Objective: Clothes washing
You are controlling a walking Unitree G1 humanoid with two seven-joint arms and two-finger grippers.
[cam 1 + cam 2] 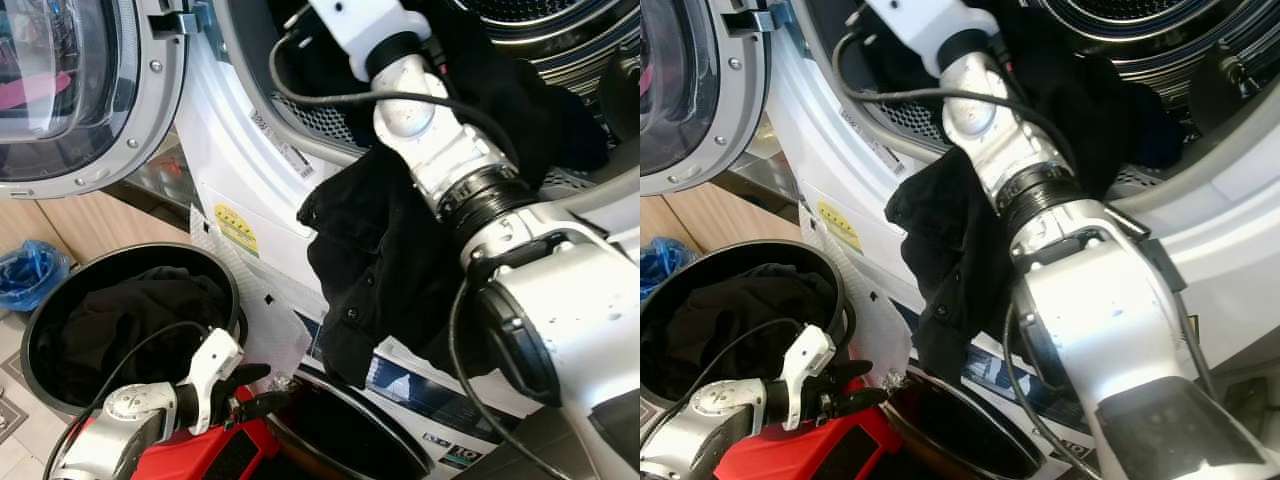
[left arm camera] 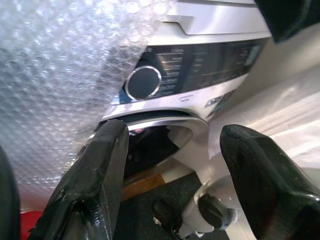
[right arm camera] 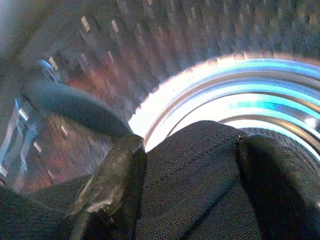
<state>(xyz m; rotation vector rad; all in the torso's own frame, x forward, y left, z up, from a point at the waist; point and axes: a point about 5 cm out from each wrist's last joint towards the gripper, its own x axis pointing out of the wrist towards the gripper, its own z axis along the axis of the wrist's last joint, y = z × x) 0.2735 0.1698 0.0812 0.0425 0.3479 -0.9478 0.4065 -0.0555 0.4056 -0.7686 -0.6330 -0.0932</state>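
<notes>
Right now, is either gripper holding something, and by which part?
The right gripper is open around the black garment inside the drum; the left gripper holds nothing.

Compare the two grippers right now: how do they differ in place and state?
The right gripper is inside the washer drum, open around a black garment that trails out over the door rim; the left gripper is open and holds nothing. The left gripper sits low beside the black basket of dark clothes, while the right arm reaches up into the machine. Both have two black fingers.
</notes>
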